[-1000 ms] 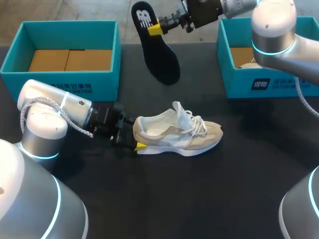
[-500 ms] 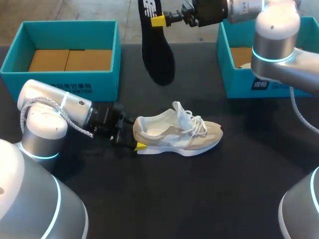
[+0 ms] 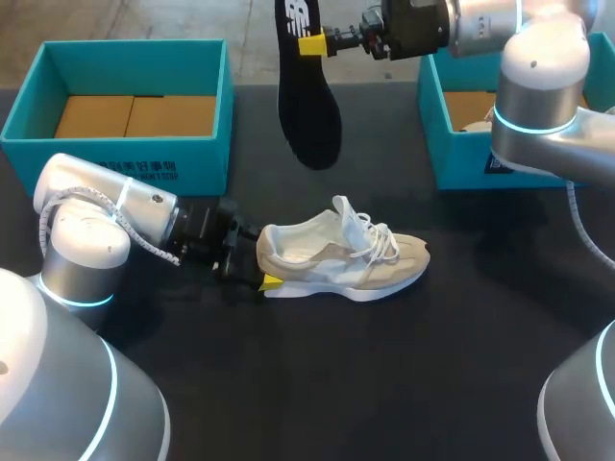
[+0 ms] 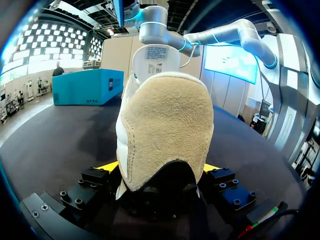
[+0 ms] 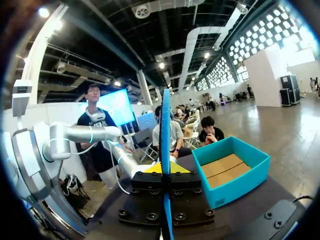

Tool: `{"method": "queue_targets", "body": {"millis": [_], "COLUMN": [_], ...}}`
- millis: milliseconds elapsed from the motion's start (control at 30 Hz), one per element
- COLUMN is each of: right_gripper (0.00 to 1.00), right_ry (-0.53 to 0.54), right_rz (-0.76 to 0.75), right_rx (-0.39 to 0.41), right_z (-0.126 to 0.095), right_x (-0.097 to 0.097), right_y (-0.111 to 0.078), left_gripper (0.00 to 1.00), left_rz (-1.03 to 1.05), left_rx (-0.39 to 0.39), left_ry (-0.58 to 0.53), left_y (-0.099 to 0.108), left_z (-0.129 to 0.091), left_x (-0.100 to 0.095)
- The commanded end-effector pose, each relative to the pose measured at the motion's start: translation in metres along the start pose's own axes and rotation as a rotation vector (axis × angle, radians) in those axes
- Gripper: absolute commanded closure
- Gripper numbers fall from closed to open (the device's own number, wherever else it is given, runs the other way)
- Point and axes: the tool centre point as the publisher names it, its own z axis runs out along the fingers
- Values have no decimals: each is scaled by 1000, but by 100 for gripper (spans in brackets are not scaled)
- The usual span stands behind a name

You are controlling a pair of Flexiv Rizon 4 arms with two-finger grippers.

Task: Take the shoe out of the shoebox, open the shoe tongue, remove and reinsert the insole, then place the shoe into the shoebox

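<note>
A beige and white shoe (image 3: pixel 341 259) lies on its sole on the black table, toe to the right, laces loose. My left gripper (image 3: pixel 264 262) is at its heel with the fingers wide apart, one on each side, shut on the shoe. In the left wrist view the suede heel (image 4: pixel 165 130) fills the gap between the yellow tips. My right gripper (image 3: pixel 312 43) is high over the table's far edge, shut on the black insole (image 3: pixel 306 96), which hangs with its toe end down. In the right wrist view the insole (image 5: pixel 165 130) stands edge-on between the fingers.
An open teal shoebox (image 3: pixel 207 106) with a cardboard floor stands at the back left. A second teal box (image 3: pixel 461 154) stands at the back right, under my right arm. Bare black table lies in front of the shoe.
My right gripper has carried the insole up and slightly right, turning it more upright. The left gripper and the shoe have not moved.
</note>
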Motion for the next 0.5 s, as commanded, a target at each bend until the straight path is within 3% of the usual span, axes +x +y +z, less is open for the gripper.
{"method": "queue_targets", "body": {"millis": [33, 167, 500], "right_gripper": [100, 100, 100], "right_ry": [0, 1, -25], "right_rz": [-1, 41, 144], "right_rx": [0, 18, 7], "right_z": [1, -2, -20], "right_x": [-1, 3, 37], "right_y": [0, 5, 21], "left_gripper": [100, 100, 100], "left_rz": [0, 0, 0], "left_rx": [-1, -1, -1], "left_ry": [0, 0, 0], "left_y": [2, 2, 2], "left_z": [0, 0, 0], "left_x": [0, 0, 0]}}
